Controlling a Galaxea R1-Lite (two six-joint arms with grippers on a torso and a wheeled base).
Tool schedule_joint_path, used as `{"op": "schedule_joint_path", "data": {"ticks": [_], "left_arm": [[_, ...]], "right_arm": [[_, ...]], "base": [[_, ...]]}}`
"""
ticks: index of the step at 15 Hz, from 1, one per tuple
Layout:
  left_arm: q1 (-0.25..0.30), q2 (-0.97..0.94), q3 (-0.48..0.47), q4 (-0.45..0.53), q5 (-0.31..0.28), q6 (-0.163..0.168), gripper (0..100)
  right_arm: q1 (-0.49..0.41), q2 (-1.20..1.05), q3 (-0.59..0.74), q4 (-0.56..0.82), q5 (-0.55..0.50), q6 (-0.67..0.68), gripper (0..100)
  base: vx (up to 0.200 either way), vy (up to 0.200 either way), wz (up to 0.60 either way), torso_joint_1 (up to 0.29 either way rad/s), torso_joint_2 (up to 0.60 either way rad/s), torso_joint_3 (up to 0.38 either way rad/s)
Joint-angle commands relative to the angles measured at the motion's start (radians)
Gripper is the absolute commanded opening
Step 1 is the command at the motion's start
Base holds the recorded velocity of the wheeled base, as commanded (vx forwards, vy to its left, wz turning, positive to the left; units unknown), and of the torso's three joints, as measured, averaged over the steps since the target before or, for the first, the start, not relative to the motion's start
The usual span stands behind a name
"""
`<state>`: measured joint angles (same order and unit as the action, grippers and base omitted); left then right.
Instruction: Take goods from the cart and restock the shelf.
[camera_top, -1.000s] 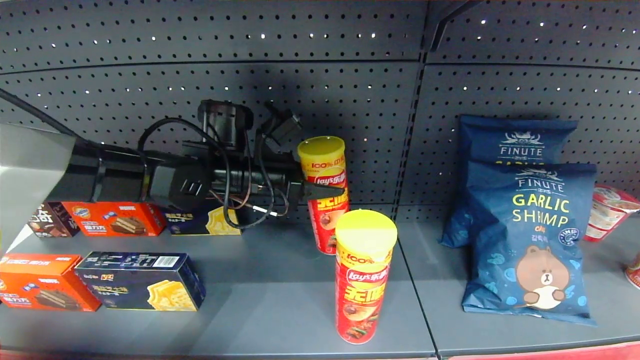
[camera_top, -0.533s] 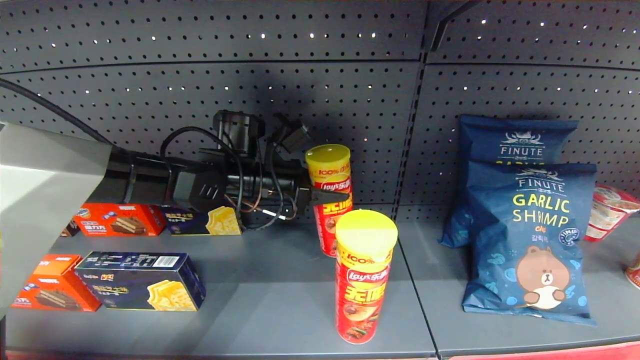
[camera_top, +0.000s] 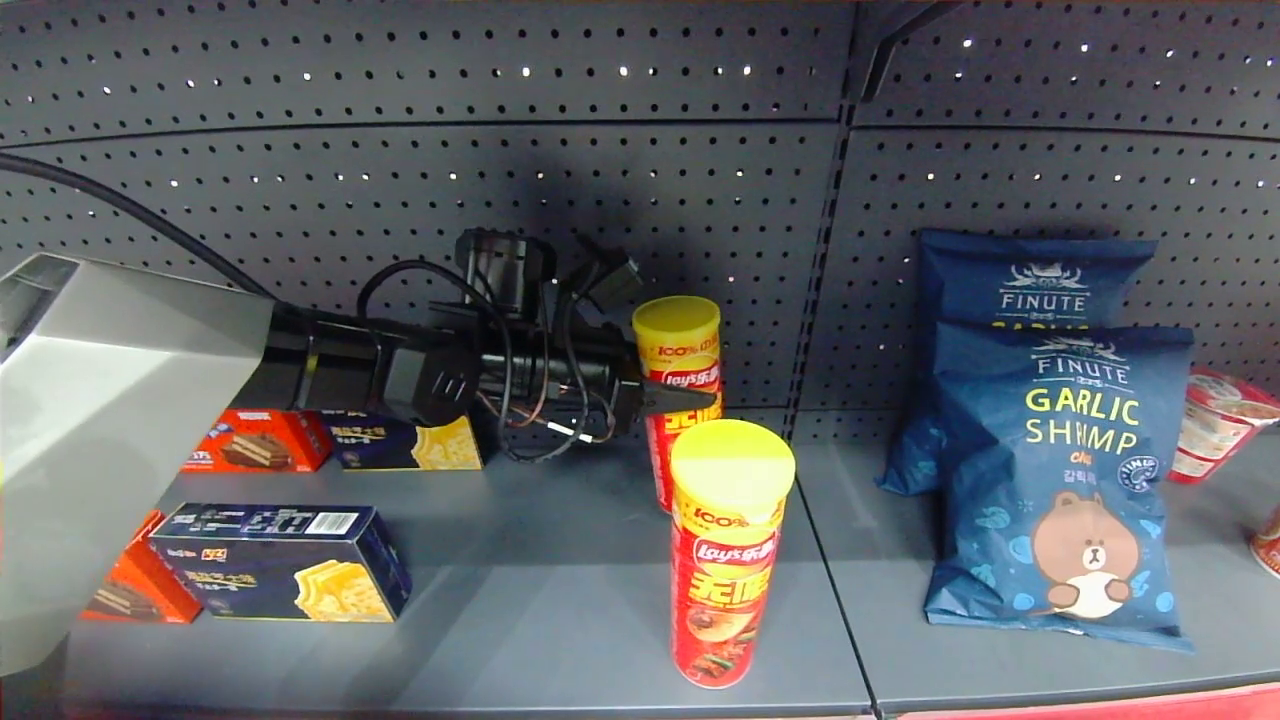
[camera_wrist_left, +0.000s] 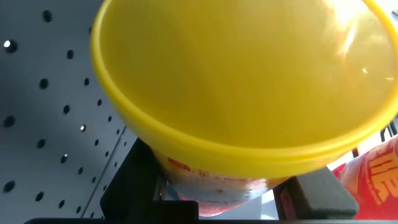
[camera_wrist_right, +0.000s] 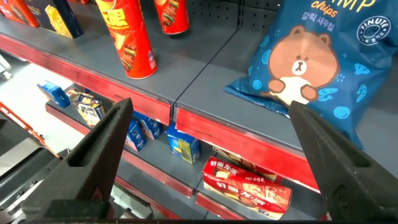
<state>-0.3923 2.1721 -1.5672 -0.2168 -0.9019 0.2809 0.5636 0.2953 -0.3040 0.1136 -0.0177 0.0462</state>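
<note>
My left hand (camera_top: 684, 398) is closed around a red potato-chip can (camera_top: 678, 340) with a yellow lid, gripping it across the upper body, just below the lid. The can stands upright at the back of the grey shelf (camera_top: 540, 600), close to the pegboard (camera_top: 400, 150) and directly behind a matching can (camera_top: 730, 560) that sits nearer the front edge. I cannot tell whether its base touches the shelf. My right hand (camera_wrist_right: 211, 107) is spread wide and holds nothing, out in front of the shelf's edge. I judge the potato-chip can to be light, stiff but crushable, glossy, and tall enough to topple. A moderate grip on the body, not the lid, suits it.
</note>
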Motion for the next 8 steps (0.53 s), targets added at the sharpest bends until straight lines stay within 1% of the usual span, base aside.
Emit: {"op": "schedule_joint_path", "data": {"ticks": [1, 8], "left_arm": [[0.0, 0.0, 0.0, 0.001, 0.0, 0.0, 0], [-0.017, 0.012, 0.007, 0.013, 0.001, 0.003, 0]], "right_arm": [[0.001, 0.002, 0.0, 0.001, 0.001, 0.0, 100], [-0.001, 0.001, 0.0, 0.001, -0.001, 0.0, 100]], "base": [[0.0, 0.0, 0.0, 0.0, 0.0, 0.0], [0.0, 0.0, 0.0, 0.0, 0.0, 0.0]]}}
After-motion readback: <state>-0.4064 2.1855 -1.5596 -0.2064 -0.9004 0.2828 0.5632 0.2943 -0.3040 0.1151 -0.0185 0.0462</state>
